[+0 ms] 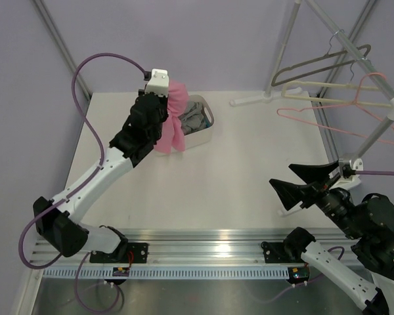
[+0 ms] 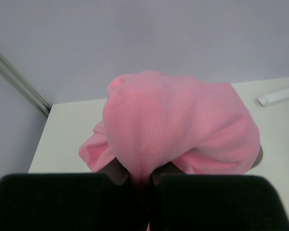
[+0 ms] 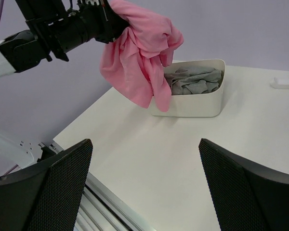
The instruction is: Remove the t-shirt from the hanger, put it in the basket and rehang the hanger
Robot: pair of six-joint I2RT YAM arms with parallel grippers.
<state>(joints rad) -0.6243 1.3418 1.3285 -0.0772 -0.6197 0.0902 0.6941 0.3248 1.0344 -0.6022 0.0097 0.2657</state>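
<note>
The bright pink t-shirt [image 1: 173,121] hangs bunched in the air, clear of the hanger, and droops beside and partly over the white tub [image 1: 209,126]. My left gripper [image 2: 139,178] is shut on a fold of the t-shirt [image 2: 178,120]. The right wrist view shows the t-shirt [image 3: 139,53] dangling from that gripper [image 3: 103,19] at the tub's left end. The dark grey hanger [image 1: 313,63] hangs bare on the rack at the back right. My right gripper [image 1: 302,184] stands open over the table's right front, with nothing between its fingers [image 3: 62,183].
The white tub [image 3: 192,103] holds grey clothes [image 3: 192,79]. A cream hanger [image 1: 335,88] and a thin pink wire hanger [image 1: 354,118] hang on the slanted rack rail [image 1: 354,56]. The rack's white foot [image 1: 256,100] lies at the table's back.
</note>
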